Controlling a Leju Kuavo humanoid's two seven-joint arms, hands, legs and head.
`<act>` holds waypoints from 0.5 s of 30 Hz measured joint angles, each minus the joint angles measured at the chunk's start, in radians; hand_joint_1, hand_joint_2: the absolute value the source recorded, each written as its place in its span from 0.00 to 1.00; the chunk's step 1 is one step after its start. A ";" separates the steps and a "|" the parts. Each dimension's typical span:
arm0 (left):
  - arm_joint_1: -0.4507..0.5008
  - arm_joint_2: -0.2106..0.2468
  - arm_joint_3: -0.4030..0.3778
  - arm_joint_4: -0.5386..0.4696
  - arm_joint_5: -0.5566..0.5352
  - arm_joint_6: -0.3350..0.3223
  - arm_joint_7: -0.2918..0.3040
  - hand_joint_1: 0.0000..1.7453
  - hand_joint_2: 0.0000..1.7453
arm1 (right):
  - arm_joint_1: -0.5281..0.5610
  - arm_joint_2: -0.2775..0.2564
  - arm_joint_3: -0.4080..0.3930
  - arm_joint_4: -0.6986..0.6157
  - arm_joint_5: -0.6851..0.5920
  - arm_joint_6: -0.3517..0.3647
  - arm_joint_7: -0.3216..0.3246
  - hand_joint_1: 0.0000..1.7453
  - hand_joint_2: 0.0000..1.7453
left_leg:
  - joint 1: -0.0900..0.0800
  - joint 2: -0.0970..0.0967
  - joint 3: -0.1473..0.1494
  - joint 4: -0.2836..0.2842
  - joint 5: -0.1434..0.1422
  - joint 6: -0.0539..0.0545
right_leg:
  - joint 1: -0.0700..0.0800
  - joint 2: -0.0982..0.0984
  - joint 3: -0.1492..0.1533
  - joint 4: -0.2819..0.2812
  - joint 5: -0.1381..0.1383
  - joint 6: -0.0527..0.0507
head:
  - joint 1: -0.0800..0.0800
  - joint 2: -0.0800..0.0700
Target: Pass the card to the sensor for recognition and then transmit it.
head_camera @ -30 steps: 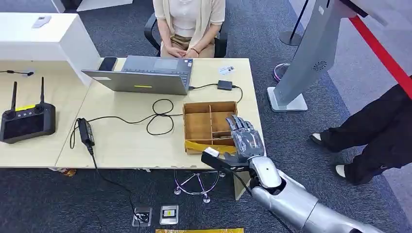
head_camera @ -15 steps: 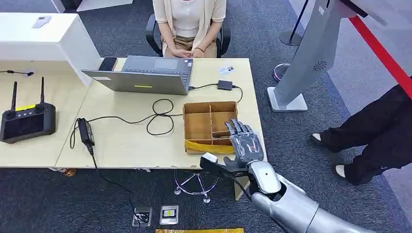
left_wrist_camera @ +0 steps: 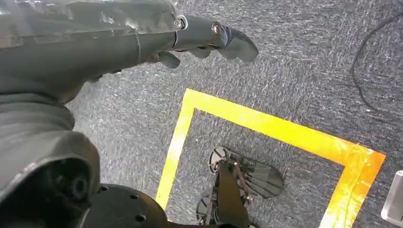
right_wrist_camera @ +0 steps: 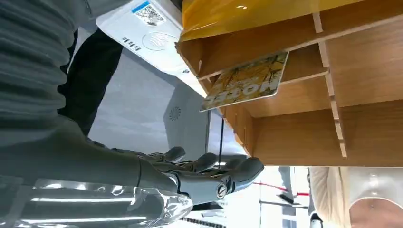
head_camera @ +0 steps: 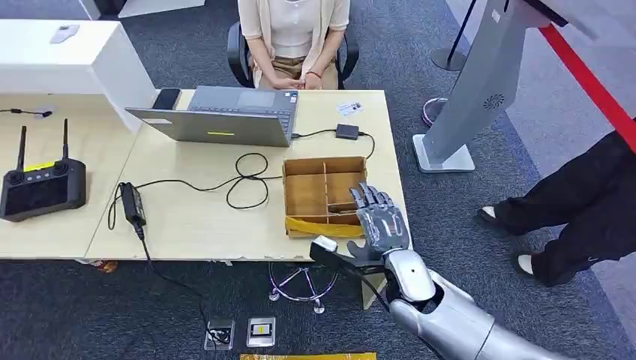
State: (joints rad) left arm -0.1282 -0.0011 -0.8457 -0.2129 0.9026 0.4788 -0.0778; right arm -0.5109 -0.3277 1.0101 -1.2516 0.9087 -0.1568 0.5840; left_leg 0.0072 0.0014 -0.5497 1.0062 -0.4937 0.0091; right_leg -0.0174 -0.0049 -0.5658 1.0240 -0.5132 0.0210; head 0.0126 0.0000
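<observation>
Left hand [left_wrist_camera: 209, 40] hanging over carpet, fingers loosely curled, holding nothing. Right hand [head_camera: 379, 221] spread and empty, hovering at the near right corner of the wooden tray [head_camera: 304, 196]. Card [right_wrist_camera: 247, 81] leaning in a tray compartment, plain from the right wrist, hidden from the head. Best reached by lowering fingertips onto its raised edge, pinching squarely. Sensor [right_wrist_camera: 147, 35] likewise seen from the wrist.

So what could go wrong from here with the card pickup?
The card leans on a divider inside the tray, so the open right hand may struggle to pinch it in that narrow compartment. The hand hovers at the tray's near corner by the table edge, so a bump could shove the tray.
</observation>
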 joint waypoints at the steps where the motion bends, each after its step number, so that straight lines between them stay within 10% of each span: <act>1: -0.001 0.000 -0.001 0.000 -0.002 0.000 0.003 0.00 0.00 | 0.003 0.000 -0.005 0.000 0.001 0.005 0.001 0.00 1.00 | 0.000 0.000 0.000 0.000 0.000 0.000 | 0.000 0.000 0.000 0.000 0.000 0.000 | 0.000 0.000; 15: -0.011 -0.005 -0.026 -0.003 -0.024 -0.001 0.024 0.00 0.00 | 0.011 -0.006 -0.040 -0.005 0.013 0.030 0.018 0.00 1.00 | 0.000 0.000 0.000 0.000 0.000 0.000 | 0.000 0.000 0.000 0.000 0.000 0.000 | 0.000 0.000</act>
State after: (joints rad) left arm -0.1390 -0.0065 -0.8717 -0.2155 0.8781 0.4780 -0.0542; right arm -0.5001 -0.3334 0.9701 -1.2570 0.9220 -0.1270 0.6020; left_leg 0.0072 0.0015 -0.5496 1.0062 -0.4937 0.0091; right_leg -0.0174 -0.0049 -0.5657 1.0240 -0.5132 0.0210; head 0.0122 0.0000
